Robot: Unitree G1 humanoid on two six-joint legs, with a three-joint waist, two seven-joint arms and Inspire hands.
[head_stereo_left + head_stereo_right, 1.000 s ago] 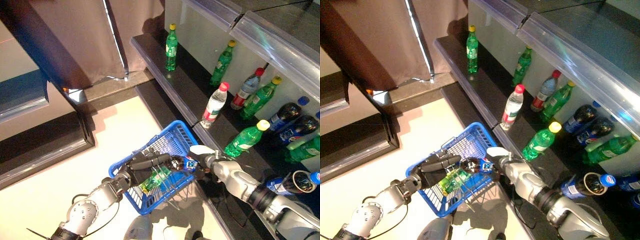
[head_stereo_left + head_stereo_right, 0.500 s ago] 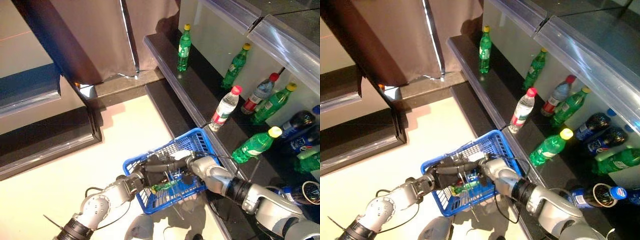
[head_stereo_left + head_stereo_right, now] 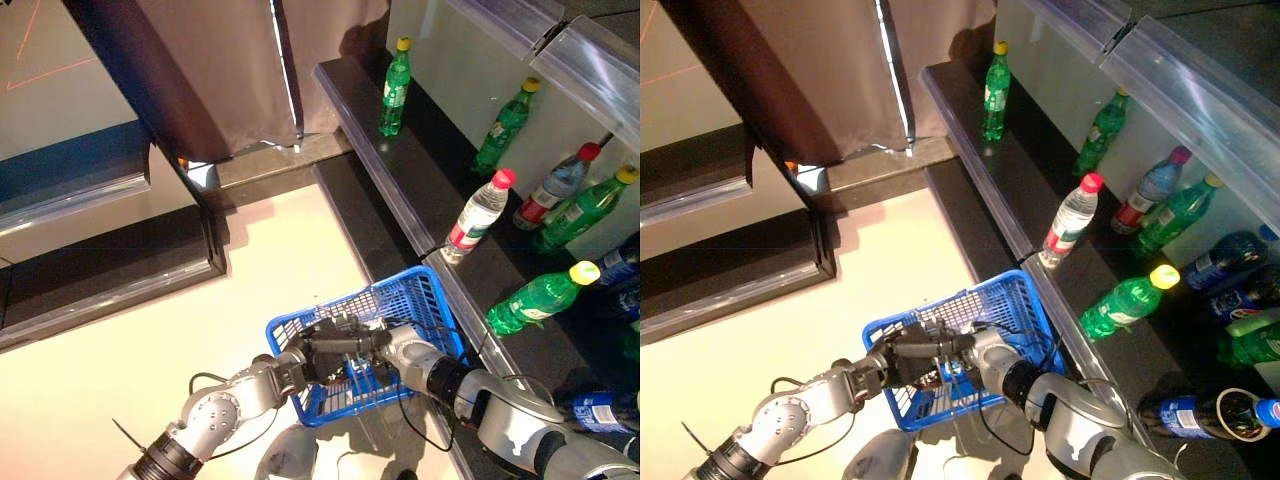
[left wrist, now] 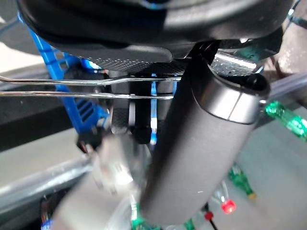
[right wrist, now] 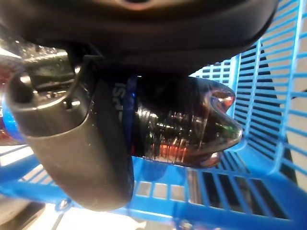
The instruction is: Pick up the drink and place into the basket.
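The right hand [image 5: 72,143], fingers wrapped round the dark drink bottle [image 5: 187,127], has it low inside the blue basket [image 3: 405,300], whose wire handle [image 4: 86,88] the left hand [image 3: 325,350] clasps at nine o'clock; only release remains.

Blue lattice-mesh basket [image 3: 425,300] with silver wire handles [image 4: 86,87]; dark cola-brown bottle [image 5: 187,124], blue label band, held in the black right hand [image 5: 76,143].

We see green plastic bottles [image 3: 395,87] and a clear red-capped bottle [image 3: 473,215] on the dark glossy shelf [image 3: 420,190].
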